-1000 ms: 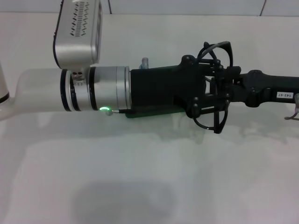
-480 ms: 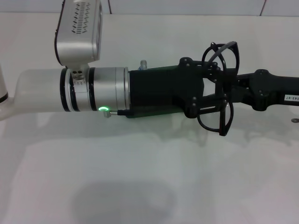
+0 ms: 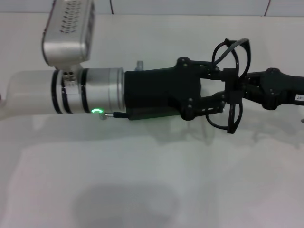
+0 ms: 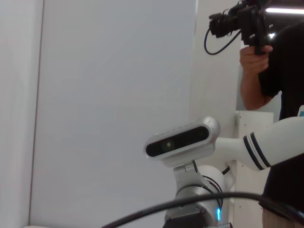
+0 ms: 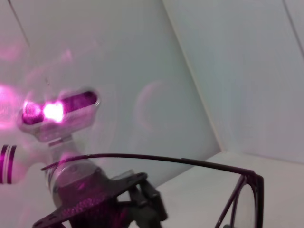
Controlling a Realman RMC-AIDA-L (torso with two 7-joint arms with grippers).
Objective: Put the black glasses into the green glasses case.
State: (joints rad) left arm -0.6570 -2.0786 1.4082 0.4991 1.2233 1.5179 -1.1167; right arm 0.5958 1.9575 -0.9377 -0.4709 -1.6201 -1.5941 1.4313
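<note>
The black glasses (image 3: 232,85) hang above the white table (image 3: 142,180), standing on edge, with my right gripper (image 3: 238,89) shut on them from the right. My left gripper (image 3: 221,84) reaches in from the left, open, with its fingertips at the frame, overlapping it in view. A dark green sliver of the green glasses case (image 3: 148,115) shows under the left gripper's body; the rest is hidden. In the right wrist view a temple arm of the glasses (image 5: 156,159) crosses the picture, with the left gripper's body (image 5: 102,202) behind it.
The left arm's silver wrist (image 3: 90,90) and its camera housing (image 3: 66,31) fill the left of the head view. The left wrist view shows a wall, the right arm (image 4: 183,140), a person holding a camera (image 4: 259,42) and a black part of the glasses across the bottom.
The right gripper has drawn back to the right with the glasses, which turned a little. The left arm has shifted a little to the left.
</note>
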